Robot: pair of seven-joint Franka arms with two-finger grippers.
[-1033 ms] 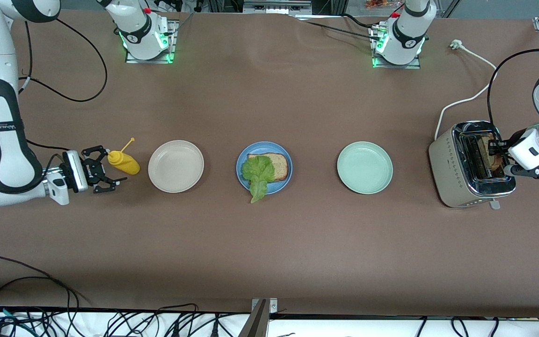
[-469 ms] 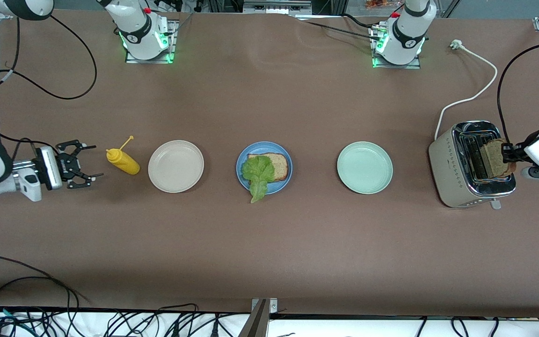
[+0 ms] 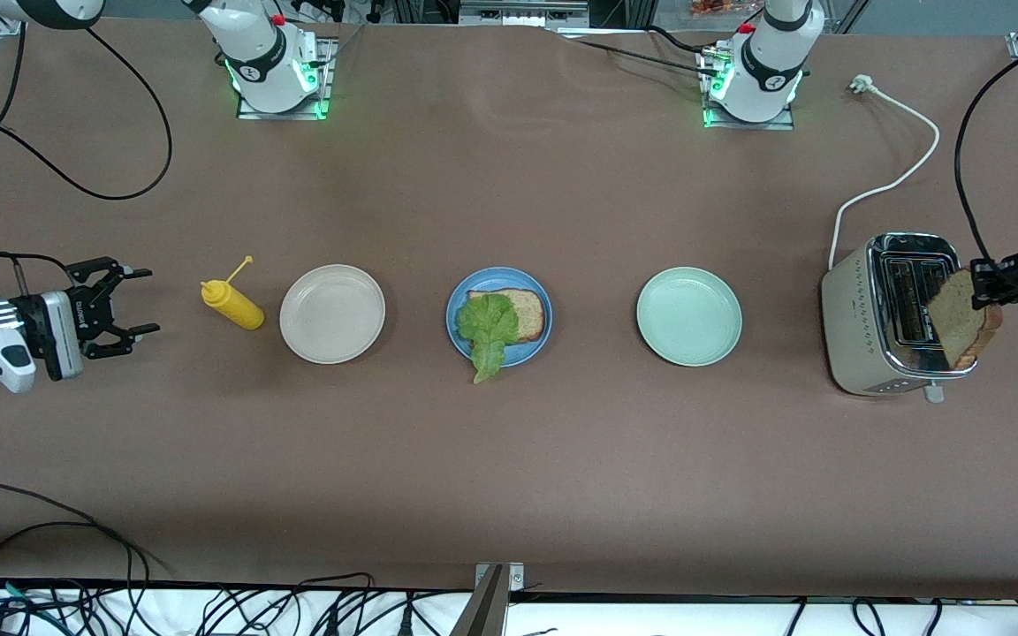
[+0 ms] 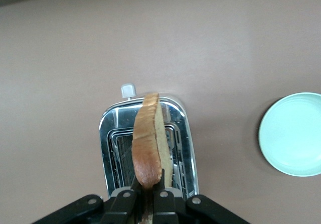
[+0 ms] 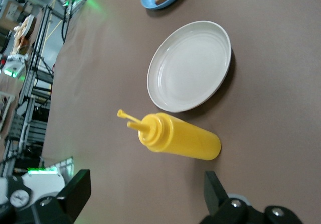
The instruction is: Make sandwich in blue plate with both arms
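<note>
Overhead at the left arm's end of the table, the left gripper (image 3: 989,284) pinches a brown toast slice (image 3: 960,320) by its top edge, hanging it above the toaster (image 3: 889,314). Near the opposite table edge, the right gripper (image 3: 125,300) hangs well up with jaws spread wide and nothing between them, bare table separating it from the lying mustard bottle (image 3: 233,303). Mid-table, the blue plate (image 3: 460,302) holds one toast slice (image 3: 527,311) under a lettuce leaf (image 3: 486,329) that overhangs the rim; the beige plate (image 3: 332,314) and green plate (image 3: 688,316) sit alongside.
</note>
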